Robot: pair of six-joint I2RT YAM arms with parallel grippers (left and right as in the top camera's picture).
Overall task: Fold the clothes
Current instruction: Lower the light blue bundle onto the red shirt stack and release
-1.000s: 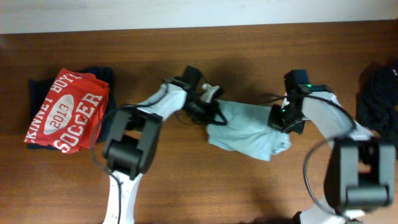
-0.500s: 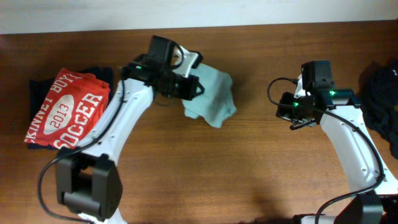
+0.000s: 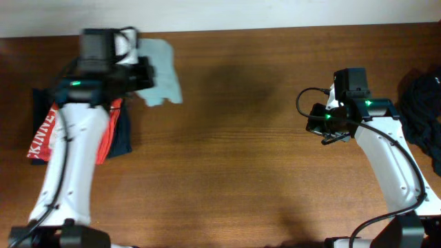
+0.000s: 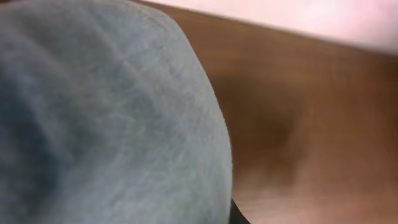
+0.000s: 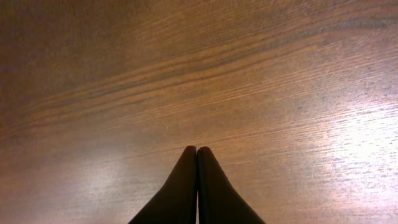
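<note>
Aloft, the left tool (image 3: 145, 74) is pinching the bunched t-shirt (image 3: 161, 60) near the worktop's (image 3: 234, 172) far edge; thin and limp, it is likely wanting hem-corner grips. The right tool (image 5: 197, 154) is hovering pressed together, empty.

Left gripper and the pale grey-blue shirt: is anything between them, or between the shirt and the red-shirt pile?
Nothing visible. The left gripper is shut on the pale grey-blue t-shirt, which covers about the left half of its wrist view. Between that shirt and the red t-shirt there is only the left arm itself, crossing over the pile.
</note>
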